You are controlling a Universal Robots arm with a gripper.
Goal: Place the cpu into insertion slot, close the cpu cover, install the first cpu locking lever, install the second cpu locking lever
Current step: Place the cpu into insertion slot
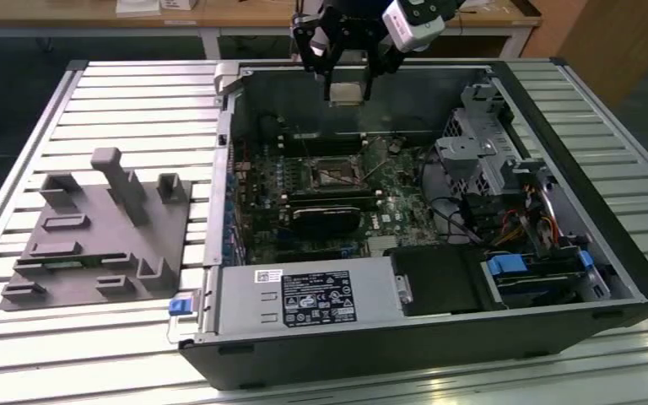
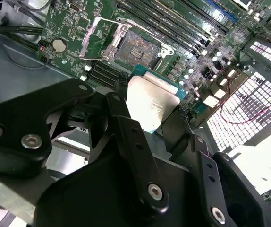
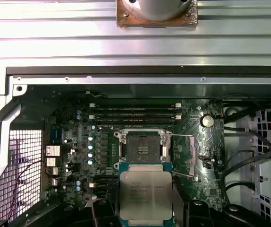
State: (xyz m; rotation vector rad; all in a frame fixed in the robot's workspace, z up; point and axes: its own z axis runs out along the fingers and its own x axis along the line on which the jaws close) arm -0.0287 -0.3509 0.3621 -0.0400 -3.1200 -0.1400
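A ribbed aluminium tabletop (image 1: 132, 93) carries an open black computer case (image 1: 414, 350) and a grey moulded plastic holder (image 1: 99, 236). A wooden desk (image 1: 245, 15) stands behind. Over the case's far edge, the arm's black fingers (image 2: 126, 127) are clamped on the flat, silvery cpu (image 1: 346, 92). It is held above the green board, apart from the bare square insertion slot (image 1: 330, 173).
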